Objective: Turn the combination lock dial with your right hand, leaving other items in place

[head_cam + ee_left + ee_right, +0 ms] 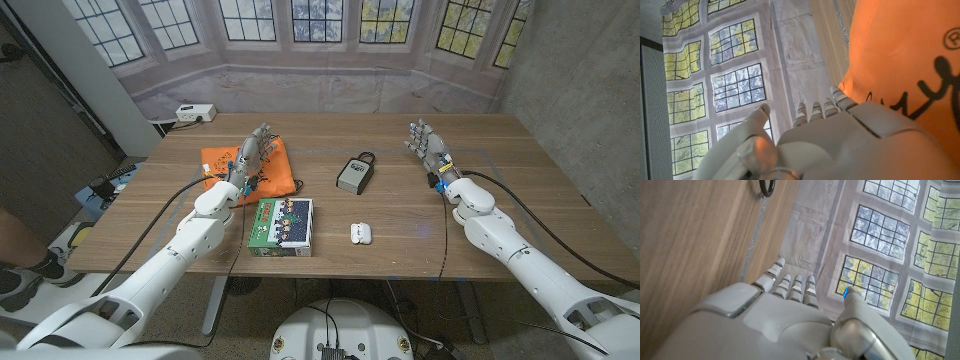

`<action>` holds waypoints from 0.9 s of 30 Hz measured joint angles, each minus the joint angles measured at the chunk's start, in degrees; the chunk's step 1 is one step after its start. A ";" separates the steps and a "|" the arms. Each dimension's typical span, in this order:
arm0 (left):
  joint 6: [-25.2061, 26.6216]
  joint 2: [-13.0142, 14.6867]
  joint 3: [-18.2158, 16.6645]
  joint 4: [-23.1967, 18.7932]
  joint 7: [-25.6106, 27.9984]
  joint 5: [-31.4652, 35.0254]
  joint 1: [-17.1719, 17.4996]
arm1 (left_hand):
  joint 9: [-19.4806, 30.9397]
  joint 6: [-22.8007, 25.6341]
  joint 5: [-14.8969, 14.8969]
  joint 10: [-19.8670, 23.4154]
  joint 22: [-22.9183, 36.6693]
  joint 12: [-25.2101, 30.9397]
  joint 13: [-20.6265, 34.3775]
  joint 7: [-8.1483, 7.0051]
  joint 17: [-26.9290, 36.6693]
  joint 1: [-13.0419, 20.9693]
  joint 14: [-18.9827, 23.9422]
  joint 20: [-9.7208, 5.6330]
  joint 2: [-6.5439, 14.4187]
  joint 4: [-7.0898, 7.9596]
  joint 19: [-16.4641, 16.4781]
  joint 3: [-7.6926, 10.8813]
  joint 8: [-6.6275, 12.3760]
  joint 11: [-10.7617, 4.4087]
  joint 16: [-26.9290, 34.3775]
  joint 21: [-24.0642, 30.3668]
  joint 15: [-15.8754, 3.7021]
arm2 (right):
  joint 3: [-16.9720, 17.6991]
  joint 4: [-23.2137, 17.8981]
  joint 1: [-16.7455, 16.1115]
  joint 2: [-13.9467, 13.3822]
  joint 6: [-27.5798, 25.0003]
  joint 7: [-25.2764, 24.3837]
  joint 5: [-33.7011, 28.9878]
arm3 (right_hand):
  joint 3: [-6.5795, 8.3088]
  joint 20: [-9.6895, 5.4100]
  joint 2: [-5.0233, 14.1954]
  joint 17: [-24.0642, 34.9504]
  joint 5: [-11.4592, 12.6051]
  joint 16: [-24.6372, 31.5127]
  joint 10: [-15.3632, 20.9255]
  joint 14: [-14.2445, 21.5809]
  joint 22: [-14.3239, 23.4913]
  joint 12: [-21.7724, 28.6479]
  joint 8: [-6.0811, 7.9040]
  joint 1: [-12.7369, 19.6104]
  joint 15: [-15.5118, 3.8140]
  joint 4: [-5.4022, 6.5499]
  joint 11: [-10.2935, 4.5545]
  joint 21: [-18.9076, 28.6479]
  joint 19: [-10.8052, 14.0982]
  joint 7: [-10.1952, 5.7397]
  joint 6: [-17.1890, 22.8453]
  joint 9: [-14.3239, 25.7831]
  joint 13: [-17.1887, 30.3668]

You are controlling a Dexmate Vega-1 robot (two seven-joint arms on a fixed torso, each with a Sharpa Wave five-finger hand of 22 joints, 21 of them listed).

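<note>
A grey combination lock (353, 174) with a black shackle lies near the middle of the wooden table (400, 225); its shackle tip (766, 187) shows in the right wrist view. My right hand (428, 146) stands to the right of the lock, well apart from it, fingers extended and holding nothing; its back (775, 325) shows in the right wrist view. My left hand (252, 154) is over the orange bag (252, 174) at the left, fingers straight, holding nothing. In the left wrist view that hand (840, 140) is beside the orange fabric (905, 55).
A green and white box (281, 225) lies in front of the orange bag. A small white case (360, 233) sits in front of the lock. A white power strip (196, 113) is at the back left corner. A person's leg (18, 245) shows at the left edge.
</note>
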 measured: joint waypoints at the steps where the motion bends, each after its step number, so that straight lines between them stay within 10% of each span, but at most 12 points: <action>1: 0.16 0.18 0.08 -0.04 -0.13 0.06 -0.01 | 0.00 0.00 0.00 0.00 0.00 0.00 0.00 0.00 0.00 0.12 0.00 0.00 0.12 -0.10 0.00 0.10 0.00 0.00 0.00 0.00 0.00 | -0.01 -0.38 -0.18 -0.12 -0.10 -0.12 -0.06 | 0.15 0.00 -0.12 0.00 0.00 0.00 0.13 0.00 0.00 0.00 0.00 0.12 0.00 -0.15 0.14 0.00 0.00 0.01 0.01 0.00 0.14; 27: 1.91 2.93 0.04 -1.74 -2.59 0.05 0.24 | -0.01 0.00 0.00 0.00 -0.01 0.00 -0.01 0.00 -0.01 0.78 0.00 -0.01 0.19 -0.90 0.00 0.89 0.00 -0.01 0.00 0.00 -0.01 | -1.78 -7.75 -1.41 -2.47 -4.45 -4.84 -4.75 | 1.36 0.09 -0.66 -0.16 0.00 0.00 0.05 -0.10 -0.01 0.00 0.00 2.92 0.10 -2.50 0.56 0.00 0.08 0.50 0.04 -0.01 0.18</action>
